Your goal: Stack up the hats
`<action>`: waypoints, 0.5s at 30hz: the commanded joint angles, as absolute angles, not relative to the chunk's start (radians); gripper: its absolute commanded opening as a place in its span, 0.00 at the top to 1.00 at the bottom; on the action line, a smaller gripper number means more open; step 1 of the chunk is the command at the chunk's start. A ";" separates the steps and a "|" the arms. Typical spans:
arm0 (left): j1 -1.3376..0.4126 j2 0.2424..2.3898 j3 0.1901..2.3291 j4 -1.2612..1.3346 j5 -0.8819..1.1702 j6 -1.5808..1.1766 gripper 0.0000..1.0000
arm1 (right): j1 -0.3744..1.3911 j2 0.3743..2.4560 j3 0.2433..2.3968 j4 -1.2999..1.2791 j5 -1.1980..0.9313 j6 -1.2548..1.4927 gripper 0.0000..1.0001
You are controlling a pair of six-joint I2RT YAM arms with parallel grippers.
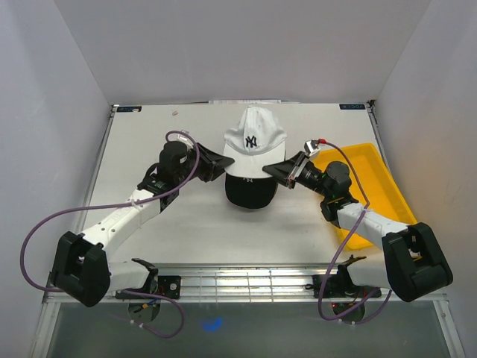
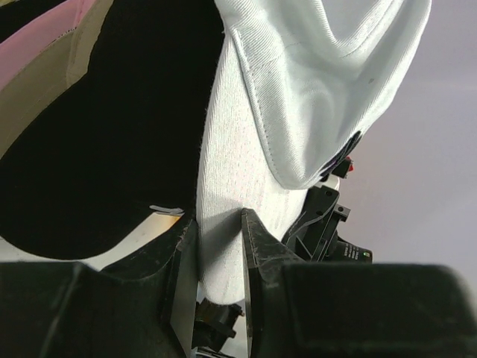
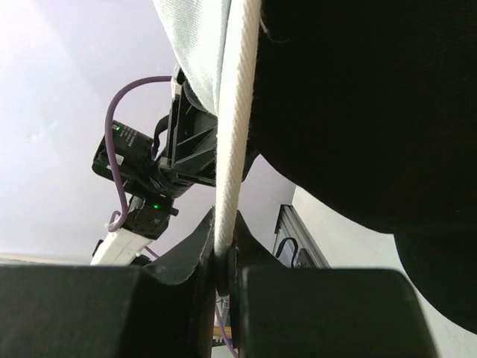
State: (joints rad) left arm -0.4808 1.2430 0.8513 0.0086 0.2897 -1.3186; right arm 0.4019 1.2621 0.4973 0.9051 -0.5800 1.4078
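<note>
Colour findings:

- White cap (image 1: 255, 134): white fabric with a dark NY logo on the front. The left wrist view shows a fine woven texture and white stitching.
- Black cap (image 1: 251, 194): black with a small light NY logo on the front.
- Pink cap (image 2: 45, 33) and tan cap (image 2: 30, 97): each shows only as a plain band of colour at the edge of the left wrist view.
- Tray (image 1: 376, 179): solid yellow.
- Table (image 1: 149, 142): off-white, unpatterned.
- Left gripper (image 1: 215, 165) and right gripper (image 1: 282, 170): black.
- The 2 arms, left arm (image 1: 119, 220) and right arm (image 1: 369, 220): white links with black joints.
- Cables (image 3: 109, 119): purple.
- Indicator light (image 3: 154, 206) on the left arm's black wrist housing: green.
</note>
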 commanded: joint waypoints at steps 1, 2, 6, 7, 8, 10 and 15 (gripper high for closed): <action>-0.495 1.198 0.839 0.035 0.311 -1.282 1.00 | 0.436 1.262 0.456 0.801 -0.696 1.295 0.92; -0.495 1.195 0.838 0.031 0.310 -1.281 1.00 | 0.437 1.264 0.451 0.802 -0.698 1.293 0.92; -0.492 1.195 0.836 0.014 0.307 -1.267 1.00 | 0.443 1.282 0.419 0.827 -0.696 1.292 0.92; -0.492 1.193 0.835 0.008 0.305 -1.264 1.00 | 0.443 1.285 0.407 0.834 -0.698 1.292 0.92; -0.492 1.193 0.833 0.005 0.301 -1.261 1.00 | 0.445 1.287 0.399 0.839 -0.699 1.292 0.92; -0.491 1.189 0.825 0.005 0.295 -1.258 1.00 | 0.445 1.293 0.384 0.844 -0.696 1.292 0.92; -0.492 1.189 0.769 0.005 0.295 -1.262 1.00 | 0.443 1.304 0.365 0.844 -0.696 1.279 0.92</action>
